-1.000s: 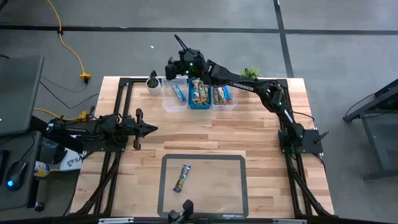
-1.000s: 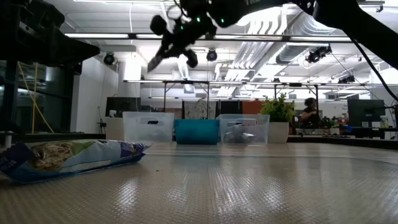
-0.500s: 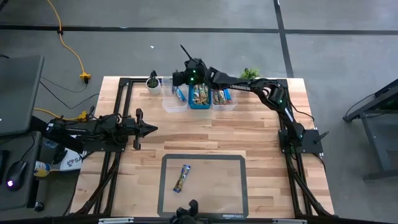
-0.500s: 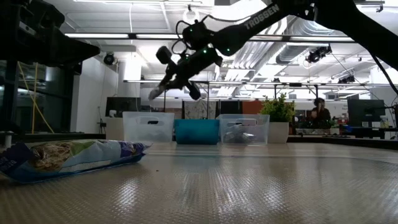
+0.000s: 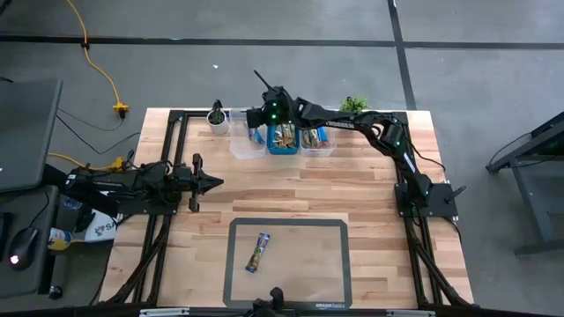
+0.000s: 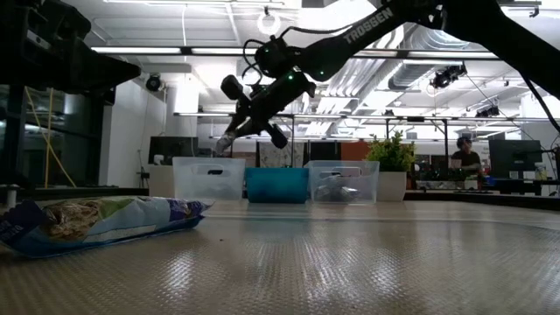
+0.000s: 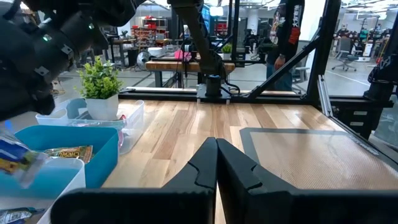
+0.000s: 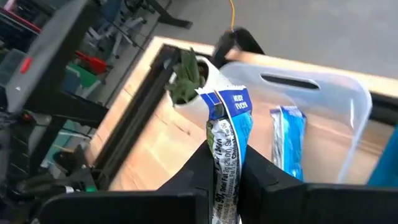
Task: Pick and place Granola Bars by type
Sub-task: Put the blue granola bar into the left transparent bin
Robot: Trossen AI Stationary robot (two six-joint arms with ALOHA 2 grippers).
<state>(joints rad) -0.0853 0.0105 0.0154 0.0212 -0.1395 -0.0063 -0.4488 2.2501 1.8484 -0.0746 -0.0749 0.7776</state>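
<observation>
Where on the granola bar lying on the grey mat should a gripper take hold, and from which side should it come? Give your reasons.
Probably across the middle of the granola bar, coming straight down from above. It lies flat and alone on the grey mat, slightly slanted, so the fingers should turn to span its narrow width. The low view shows it thin and puffy, with little side to pinch.

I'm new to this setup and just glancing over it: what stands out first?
The right pincer, shut on a blue-and-white wrapped granola bar, hangs over the clear plastic bin at the table's far edge, which already holds a blue bar. One more wrapped bar lies alone on the grey mat near the front.
</observation>
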